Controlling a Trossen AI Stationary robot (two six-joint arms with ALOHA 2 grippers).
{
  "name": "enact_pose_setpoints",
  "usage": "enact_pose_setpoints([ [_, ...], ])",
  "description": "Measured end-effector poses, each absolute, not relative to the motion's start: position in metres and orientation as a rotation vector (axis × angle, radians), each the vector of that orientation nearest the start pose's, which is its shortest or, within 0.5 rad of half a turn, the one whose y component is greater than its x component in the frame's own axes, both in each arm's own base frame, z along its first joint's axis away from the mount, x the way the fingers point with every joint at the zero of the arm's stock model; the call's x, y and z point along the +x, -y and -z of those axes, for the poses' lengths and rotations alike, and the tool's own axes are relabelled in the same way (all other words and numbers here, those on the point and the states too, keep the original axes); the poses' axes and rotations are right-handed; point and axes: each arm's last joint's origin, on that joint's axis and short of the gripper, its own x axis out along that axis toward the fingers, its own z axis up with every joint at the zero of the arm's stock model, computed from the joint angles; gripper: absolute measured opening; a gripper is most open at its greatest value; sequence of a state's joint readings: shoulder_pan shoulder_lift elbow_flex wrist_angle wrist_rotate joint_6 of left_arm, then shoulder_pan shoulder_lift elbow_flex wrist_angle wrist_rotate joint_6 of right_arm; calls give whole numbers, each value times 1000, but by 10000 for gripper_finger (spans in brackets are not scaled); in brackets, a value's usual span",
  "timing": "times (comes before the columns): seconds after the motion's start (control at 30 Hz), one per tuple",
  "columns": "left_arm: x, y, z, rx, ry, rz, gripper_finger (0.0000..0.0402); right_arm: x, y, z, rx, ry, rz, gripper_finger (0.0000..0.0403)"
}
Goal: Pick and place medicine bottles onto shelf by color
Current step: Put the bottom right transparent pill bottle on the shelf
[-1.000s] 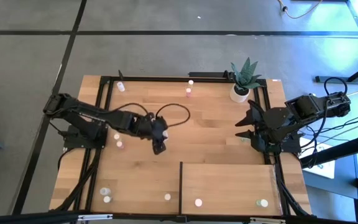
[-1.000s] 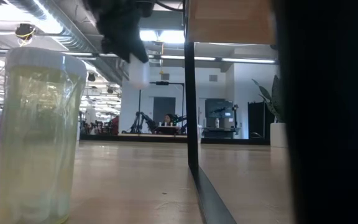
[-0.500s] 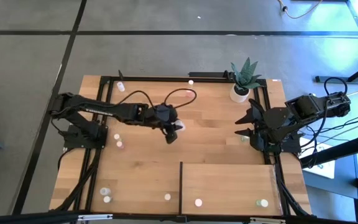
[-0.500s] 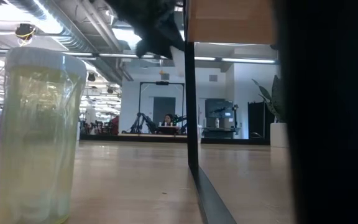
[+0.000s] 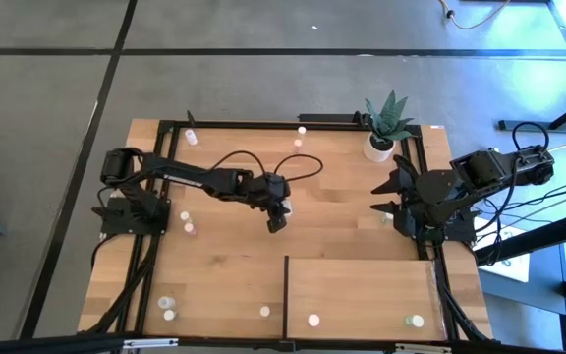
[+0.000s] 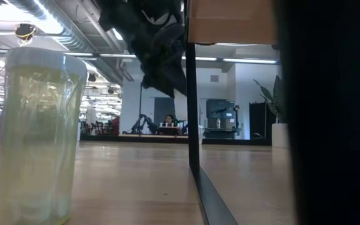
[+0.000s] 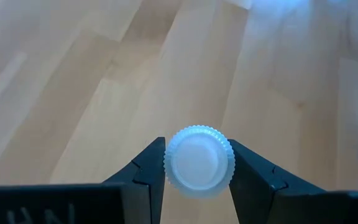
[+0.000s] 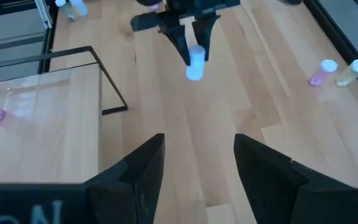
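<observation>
The planked tabletop (image 5: 224, 246) fills the middle of the high view. Taking its centre as the clock's hub, the shelf (image 5: 362, 285), a pale panel with a thin dark edge, lies at about five o'clock, reaching the near edge.

The left arm (image 5: 185, 177) stretches in from nine o'clock to the hub. The right arm (image 5: 460, 187) waits at three o'clock over the table's edge, beside the potted plant (image 5: 385, 126) at one o'clock.

The right gripper (image 8: 194, 165) stands with its fingers apart and nothing between them. The left gripper (image 5: 277, 215) hangs above the boards close to the hub, clamped on a white bottle (image 7: 199, 160): in the left wrist view both fingers press the sides of its ribbed cap. The right wrist view shows that bottle (image 8: 195, 65) hanging clear of the wood.

Other medicine bottles stand scattered: two on the shelf at five o'clock (image 5: 313, 320) and (image 5: 417, 320), one just left of the shelf at six (image 5: 264, 311), two at seven (image 5: 167, 308), two at nine (image 5: 187, 221), one at eleven (image 5: 192, 137) and two at twelve (image 5: 301, 136). In the low view a pale yellow bottle (image 6: 37, 134) stands very near the camera.
</observation>
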State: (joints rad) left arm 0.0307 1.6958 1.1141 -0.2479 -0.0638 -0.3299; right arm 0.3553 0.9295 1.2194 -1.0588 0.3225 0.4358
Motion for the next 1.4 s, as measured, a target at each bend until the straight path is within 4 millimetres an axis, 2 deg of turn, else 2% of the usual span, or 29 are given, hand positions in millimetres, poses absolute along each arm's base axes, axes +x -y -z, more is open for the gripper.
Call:
enact_pose_setpoints([
  [0.27,359,-14,-198,-277,-833,-264,126,143,-43,-377,160,-708,125,194],
  [0.57,366,-17,-173,-267,-891,-299,126,151,-46,-373,96,-739,111,194],
  [1.03,366,-18,-171,-268,-895,-317,126,153,-47,-371,96,-745,117,194],
  [1.13,366,-18,-170,-281,-895,-328,126,155,-46,-371,72,-736,161,194],
  [1.4,366,-17,-170,-283,-898,-330,126,156,-47,-370,26,-741,152,194],
])
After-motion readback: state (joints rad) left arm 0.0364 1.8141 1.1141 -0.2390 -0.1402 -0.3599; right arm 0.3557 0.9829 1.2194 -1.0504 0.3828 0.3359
